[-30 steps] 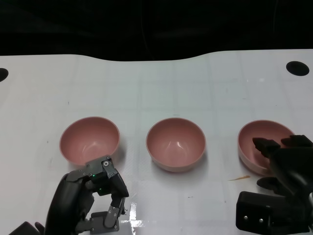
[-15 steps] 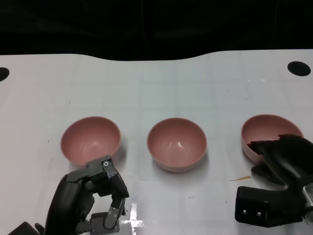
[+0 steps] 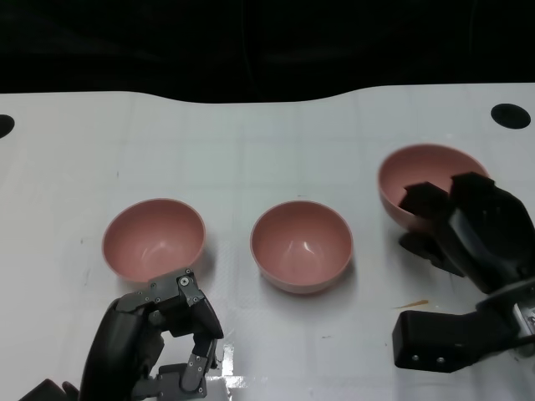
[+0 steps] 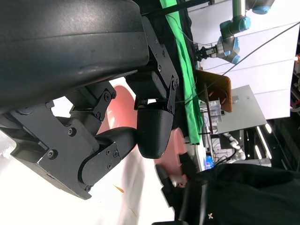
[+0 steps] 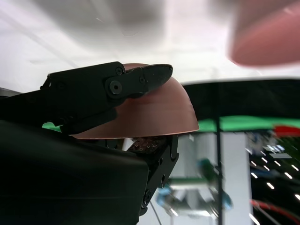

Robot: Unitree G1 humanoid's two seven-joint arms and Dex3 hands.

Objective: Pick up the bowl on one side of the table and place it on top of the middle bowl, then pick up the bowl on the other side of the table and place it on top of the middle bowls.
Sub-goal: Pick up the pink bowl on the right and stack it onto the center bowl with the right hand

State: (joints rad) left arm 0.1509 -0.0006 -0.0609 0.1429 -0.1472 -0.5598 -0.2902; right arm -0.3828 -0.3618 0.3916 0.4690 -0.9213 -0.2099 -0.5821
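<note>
On the white table (image 3: 267,142) under a dark backdrop, the right hand (image 3: 468,230) grips the right bowl (image 3: 418,180); the left hand (image 3: 155,342) is curled, holding nothing.

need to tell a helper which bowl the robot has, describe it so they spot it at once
Start at the white table and its row of pink bowls. The held bowl is the one toward the robot's right, gripped at its rim by the right hand. Unlike the middle bowl and left bowl, it is lifted and tilted.

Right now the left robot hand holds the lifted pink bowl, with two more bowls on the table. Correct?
Not quite: the right robot hand holds the lifted bowl, as the head view shows. The left robot hand holds nothing. Two bowls do sit on the table.
</note>
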